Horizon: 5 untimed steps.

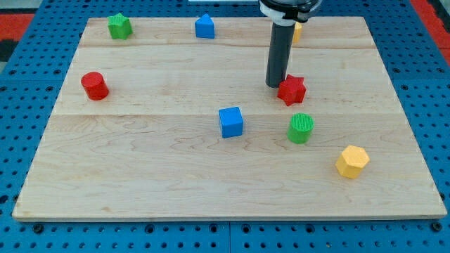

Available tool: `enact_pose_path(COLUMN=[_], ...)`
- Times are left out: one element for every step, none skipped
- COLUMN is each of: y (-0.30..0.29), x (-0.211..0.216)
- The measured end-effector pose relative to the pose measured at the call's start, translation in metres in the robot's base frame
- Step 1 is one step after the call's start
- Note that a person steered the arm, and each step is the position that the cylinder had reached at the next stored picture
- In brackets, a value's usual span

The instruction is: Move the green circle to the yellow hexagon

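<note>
My tip (pixel 273 85) is down on the board (pixel 176 176), at the end of a straight dark rod that drops almost upright from the view's top, its mount cut off by the frame edge. It is a bare rod with nothing to spread or pinch, and it holds no block. The tip sits just to the view's left of the red star (pixel 292 90), touching it or very nearly so; I cannot tell which.

Below the star, toward the view's bottom, stands the green circle (pixel 300 128), apart from the tip and near the star. The yellow hexagon (pixel 351 161) lies further to the bottom right, near the circle but not touching it.

The blue cube (pixel 230 121) rests left of the circle, mid-board. A yellow block (pixel 298 31) peeks out behind the rod at the top, its shape hidden. The blue block (pixel 204 26) and the green star (pixel 119 26) sit along the top edge, and the red cylinder (pixel 94 86) stands at the far left.
</note>
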State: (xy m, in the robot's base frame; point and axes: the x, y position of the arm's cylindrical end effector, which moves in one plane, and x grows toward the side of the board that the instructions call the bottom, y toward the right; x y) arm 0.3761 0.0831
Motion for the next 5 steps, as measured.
enact_pose_path(y=[-0.001, 0.003, 0.014, 0.004, -0.017], x=[0.004, 0.009, 0.02, 0.018, 0.046])
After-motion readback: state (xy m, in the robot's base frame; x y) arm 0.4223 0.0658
